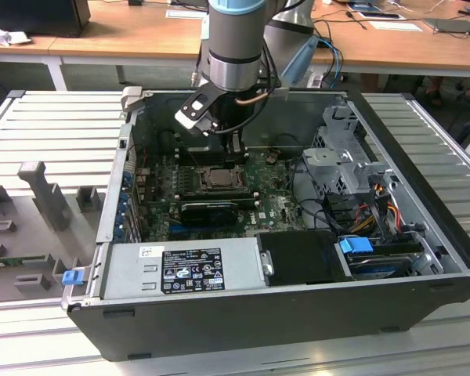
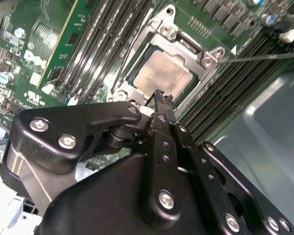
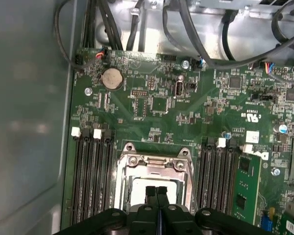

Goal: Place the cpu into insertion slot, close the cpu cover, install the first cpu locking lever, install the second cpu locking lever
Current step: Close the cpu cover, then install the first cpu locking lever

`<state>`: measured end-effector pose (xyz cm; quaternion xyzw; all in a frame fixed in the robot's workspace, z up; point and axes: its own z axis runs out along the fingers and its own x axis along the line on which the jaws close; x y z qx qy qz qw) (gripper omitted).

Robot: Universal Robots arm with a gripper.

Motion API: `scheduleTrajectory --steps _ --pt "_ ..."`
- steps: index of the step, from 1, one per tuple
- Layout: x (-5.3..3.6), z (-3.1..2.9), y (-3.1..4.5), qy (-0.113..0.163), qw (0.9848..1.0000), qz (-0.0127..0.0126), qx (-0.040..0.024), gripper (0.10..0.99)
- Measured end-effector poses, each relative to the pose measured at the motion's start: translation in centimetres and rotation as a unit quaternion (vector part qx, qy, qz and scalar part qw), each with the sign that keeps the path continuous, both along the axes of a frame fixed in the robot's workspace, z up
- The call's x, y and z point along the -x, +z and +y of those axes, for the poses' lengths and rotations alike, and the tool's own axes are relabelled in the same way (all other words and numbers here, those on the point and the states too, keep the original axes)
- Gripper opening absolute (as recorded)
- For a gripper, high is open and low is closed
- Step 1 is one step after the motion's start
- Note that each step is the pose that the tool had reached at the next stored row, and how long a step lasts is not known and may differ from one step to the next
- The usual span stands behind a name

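The gripper (image 3: 157, 192) is held with its fingers pressed together and nothing between them, tips pointed down just above one edge of the cover (image 3: 154, 160). This posture is judged suited to pushing or hooking rather than grasping. The cpu (image 2: 162, 74) is seated in the slot (image 1: 218, 178), its tan face showing through the cover's window. The cover lies flat over it, so the placing and closing steps are judged done. A thin lever (image 2: 259, 57) runs out from a corner of the cover across the memory slots (image 3: 90, 176). Since it points away from the socket instead of lying alongside it, it is judged not yet latched, though this cannot be told for certain. In the exterior view the arm is reached down into the open case (image 1: 219, 321), which lies on its side so that the board (image 3: 157, 105) can be approached from above. A printed label (image 1: 192, 269) is fixed to the power supply (image 1: 133, 270), and white lettering and marks are printed on the board. None of it is read off here.
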<state>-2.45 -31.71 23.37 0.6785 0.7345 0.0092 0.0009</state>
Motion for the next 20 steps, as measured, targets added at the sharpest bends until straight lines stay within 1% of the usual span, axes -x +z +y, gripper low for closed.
scheduleTrajectory --steps 3,9,12,16,19,20 --pt "0.47 0.00 -0.01 0.000 1.0000 0.0000 0.0000 0.106" --pt "1.05 0.00 -0.01 0.000 1.0000 0.0000 -0.0001 0.106" --pt "1.08 -0.01 0.07 0.000 1.0000 0.0001 0.0004 0.106" --pt "1.08 0.00 0.32 0.000 1.0000 0.0001 0.0003 0.106" --pt "1.08 0.00 0.83 0.000 1.0000 0.0000 0.0002 0.106" --pt "1.08 -0.01 1.11 0.000 1.0000 0.0000 0.0002 0.106"
